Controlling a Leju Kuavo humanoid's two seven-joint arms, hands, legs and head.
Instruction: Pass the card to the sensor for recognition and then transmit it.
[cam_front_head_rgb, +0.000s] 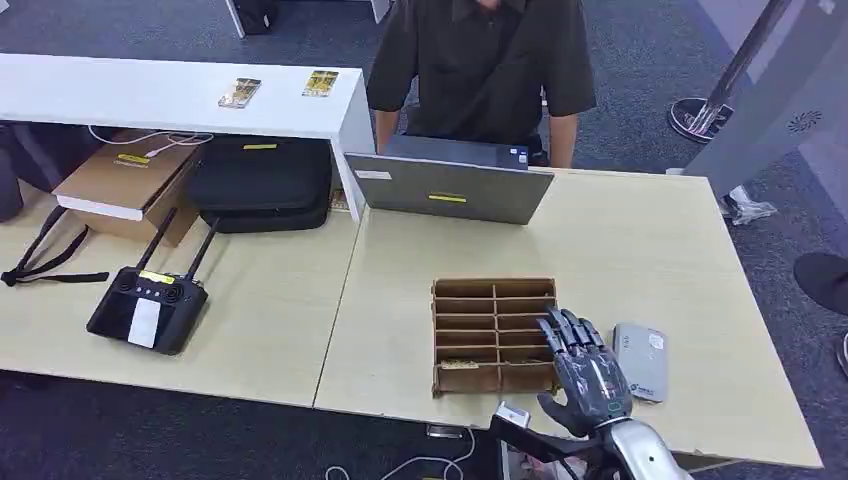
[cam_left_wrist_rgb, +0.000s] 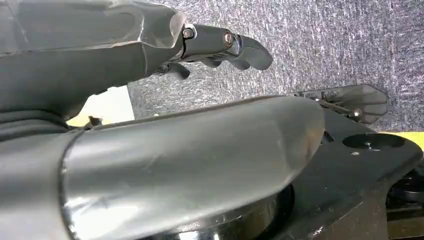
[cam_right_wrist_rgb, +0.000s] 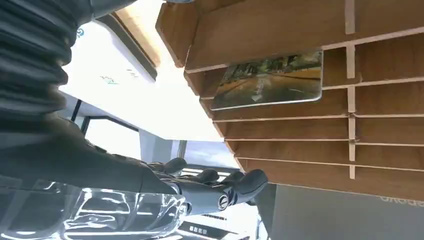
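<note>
Seemingly empty, spread right-hand fingers hover near the slotted card.

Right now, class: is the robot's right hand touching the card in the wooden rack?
Apart. In the right wrist view, the right hand has open space between its fingers and the card, which sits in the rack.

The card stands on edge in a slot of the wooden rack, near one end of it. Its printed face shows a greenish-gold landscape picture; corners are rounded. The rack lies on the table just in front of me. The sensor, a flat grey box with a small label, lies just beside the rack's right end.
</note>
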